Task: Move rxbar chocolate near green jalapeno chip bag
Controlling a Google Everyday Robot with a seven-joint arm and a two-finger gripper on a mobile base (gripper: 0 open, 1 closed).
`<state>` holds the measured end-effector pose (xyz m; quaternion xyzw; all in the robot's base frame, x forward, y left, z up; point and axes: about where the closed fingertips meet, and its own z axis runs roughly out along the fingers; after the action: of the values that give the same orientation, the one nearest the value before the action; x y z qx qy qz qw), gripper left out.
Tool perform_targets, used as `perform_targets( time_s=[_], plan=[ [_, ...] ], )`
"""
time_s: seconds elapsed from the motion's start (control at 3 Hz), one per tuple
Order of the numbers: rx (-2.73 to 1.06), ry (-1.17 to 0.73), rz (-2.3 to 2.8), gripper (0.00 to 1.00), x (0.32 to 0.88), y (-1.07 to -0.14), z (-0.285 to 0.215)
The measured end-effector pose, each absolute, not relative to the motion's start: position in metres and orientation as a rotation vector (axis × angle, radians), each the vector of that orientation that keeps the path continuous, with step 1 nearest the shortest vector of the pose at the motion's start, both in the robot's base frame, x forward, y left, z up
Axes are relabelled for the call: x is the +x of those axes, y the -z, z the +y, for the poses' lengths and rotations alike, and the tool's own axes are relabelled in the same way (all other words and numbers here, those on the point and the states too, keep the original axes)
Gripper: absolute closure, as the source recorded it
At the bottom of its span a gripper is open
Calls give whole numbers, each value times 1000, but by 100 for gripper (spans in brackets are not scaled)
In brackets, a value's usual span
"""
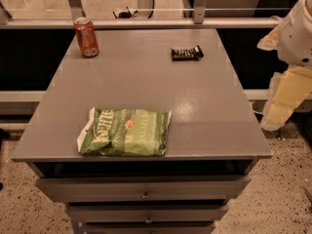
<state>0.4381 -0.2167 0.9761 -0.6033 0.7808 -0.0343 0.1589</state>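
The rxbar chocolate, a small flat black wrapper with white lettering, lies at the far right of the grey table top. The green jalapeno chip bag, large and puffy with white "Kettle" lettering, lies flat near the table's front edge, left of centre. The gripper hangs off the table's right side, below the white arm, holding nothing that I can see. It is well to the right of the bar and nearer the camera, and far from the bag.
A red soda can stands upright at the far left corner of the table. Drawers sit under the table top. A metal rail and glass panels run behind the table. Speckled floor lies to the right.
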Motion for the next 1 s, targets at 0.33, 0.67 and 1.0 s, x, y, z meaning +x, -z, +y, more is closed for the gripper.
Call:
perform_targets(
  time_s=[0.33,0.67,1.0],
  plan=[
    [-1716,98,2222,0,440,-978,-215],
    [-1709,97,2216,0,443,-978,-215],
    [-1634,67,2144,0,488,-978,-207]
  ],
)
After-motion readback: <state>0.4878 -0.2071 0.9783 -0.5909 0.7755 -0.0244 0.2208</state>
